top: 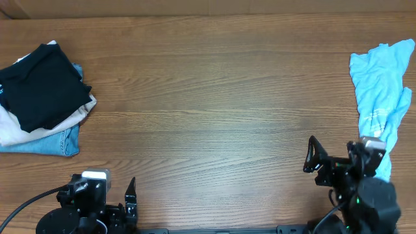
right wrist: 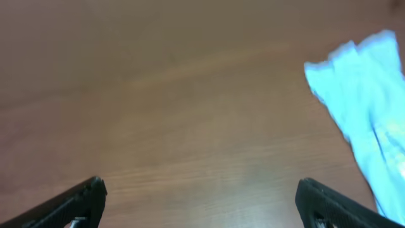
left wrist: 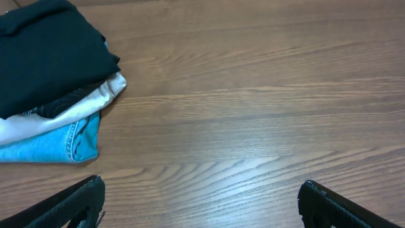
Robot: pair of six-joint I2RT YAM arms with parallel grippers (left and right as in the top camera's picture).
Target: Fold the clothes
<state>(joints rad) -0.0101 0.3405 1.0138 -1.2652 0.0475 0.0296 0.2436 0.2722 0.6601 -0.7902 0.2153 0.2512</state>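
A plain black T-shirt (top: 42, 84) lies folded on top of a stack of clothes at the table's left edge. It also shows at the top left of the left wrist view (left wrist: 47, 54). My left gripper (left wrist: 201, 202) is open and empty, high over bare wood near the front edge, to the right of the stack. In the overhead view it (top: 110, 198) sits at the front left. My right gripper (top: 333, 159) is open and empty at the front right, its jaws (right wrist: 201, 202) over bare wood.
Under the black shirt lie a cream garment (top: 13, 130) and folded light-blue denim (top: 55, 142). A crumpled light-blue shirt (top: 380, 91) lies along the right edge, right of my right gripper, and shows in the right wrist view (right wrist: 370, 107).
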